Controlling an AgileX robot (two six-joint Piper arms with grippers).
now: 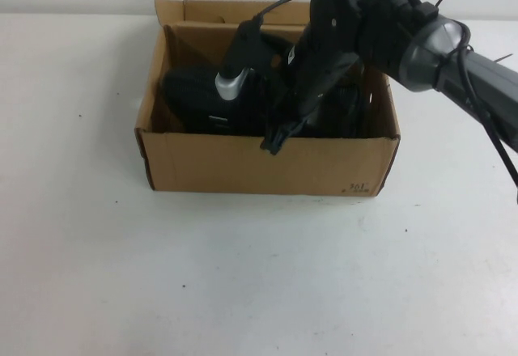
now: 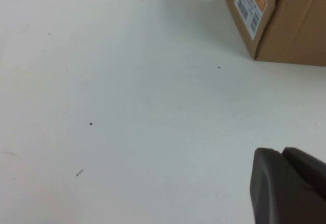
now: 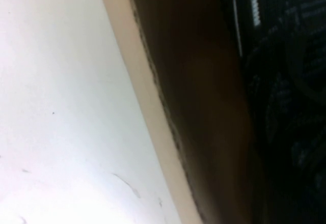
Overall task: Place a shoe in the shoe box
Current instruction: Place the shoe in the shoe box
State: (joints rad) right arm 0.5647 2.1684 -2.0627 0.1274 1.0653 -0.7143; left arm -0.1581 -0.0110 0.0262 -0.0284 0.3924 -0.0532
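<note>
The brown cardboard shoe box (image 1: 243, 166) stands open at the middle of the table. A black shoe (image 1: 188, 95) lies inside at its left end, white label showing; more dark shoe material fills the right end. My right arm reaches over the box from the right, and my right gripper (image 1: 278, 139) points down over the top edge of the front wall, fingers together, nothing seen between them. In the right wrist view the box rim (image 3: 147, 91) runs beside black knit of the shoe (image 3: 290, 107) with silvery dashes. My left gripper (image 2: 281, 154) hovers low over bare table, shut and empty.
White tabletop (image 1: 243, 275) surrounds the box. The left wrist view shows a corner of the shoe box (image 2: 295, 25) with an orange and white sticker (image 2: 250, 4). The box's flap lid (image 1: 202, 10) stands up at the back.
</note>
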